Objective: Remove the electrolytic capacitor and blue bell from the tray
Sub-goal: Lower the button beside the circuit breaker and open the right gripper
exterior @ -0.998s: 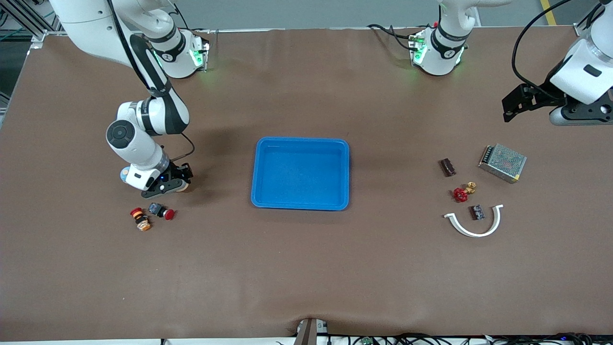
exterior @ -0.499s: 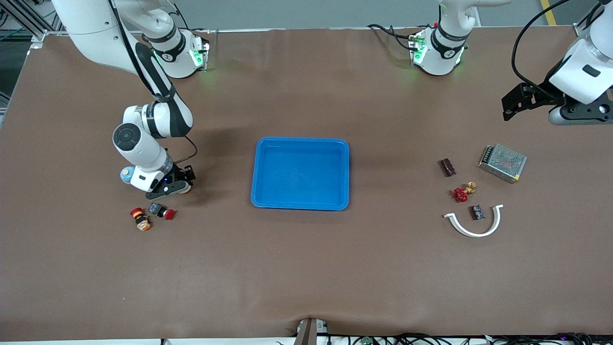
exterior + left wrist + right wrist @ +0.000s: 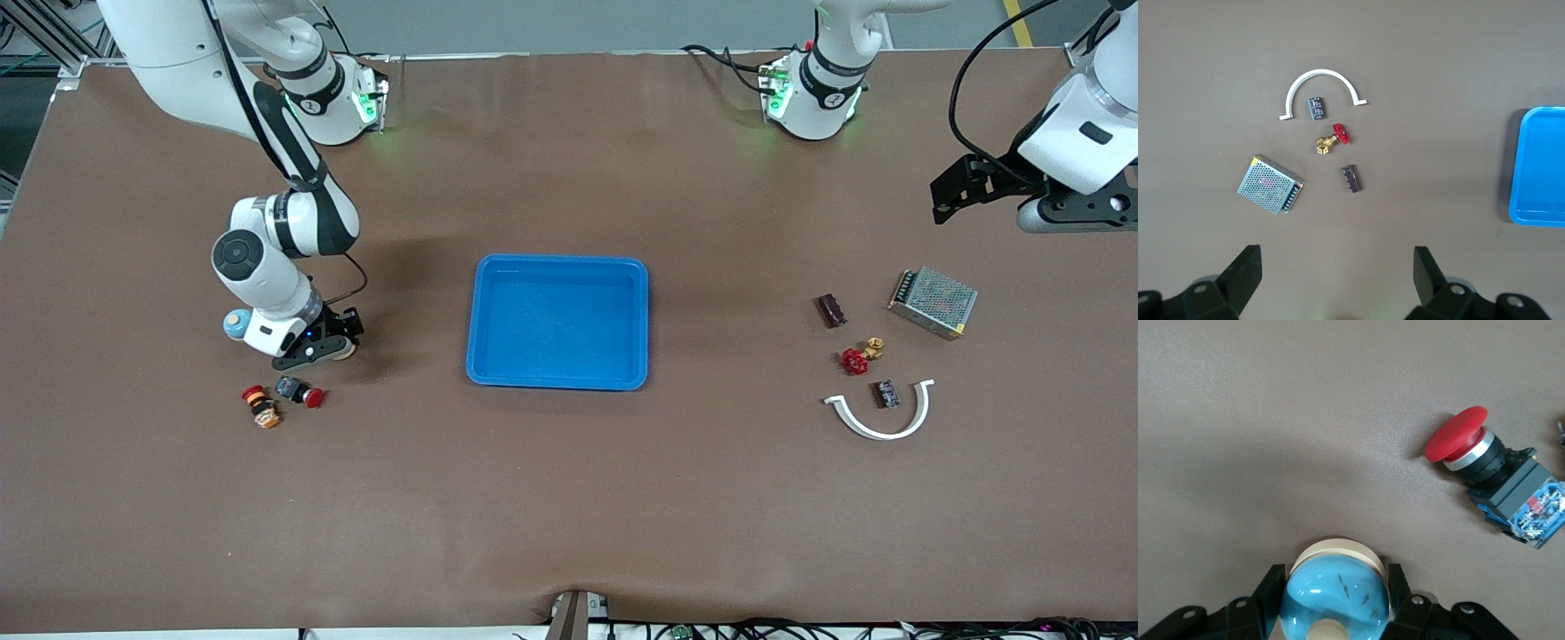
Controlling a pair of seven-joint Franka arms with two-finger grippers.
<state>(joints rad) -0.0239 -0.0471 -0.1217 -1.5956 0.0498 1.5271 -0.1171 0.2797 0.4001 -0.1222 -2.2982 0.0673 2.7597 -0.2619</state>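
My right gripper (image 3: 311,348) is shut on the bell (image 3: 1337,597), a blue dome on a cream base, and holds it just above the table at the right arm's end. Its cream base shows in the front view (image 3: 343,350). In the right wrist view the fingers (image 3: 1271,581) grip both sides of the dome. The capacitor (image 3: 831,309), a small dark maroon cylinder, lies on the table at the left arm's end; it also shows in the left wrist view (image 3: 1351,179). My left gripper (image 3: 947,191) is open and empty, high over that end (image 3: 1337,257).
A blue tray (image 3: 557,264) sits mid-table. A red push button (image 3: 302,393) and a red-orange button (image 3: 260,406) lie near the bell. A metal power supply (image 3: 933,301), a red-handled valve (image 3: 858,357), a white curved piece (image 3: 880,428) and a small dark part (image 3: 885,393) surround the capacitor.
My right gripper has come down slightly with the bell. The left gripper has stayed still in the view.
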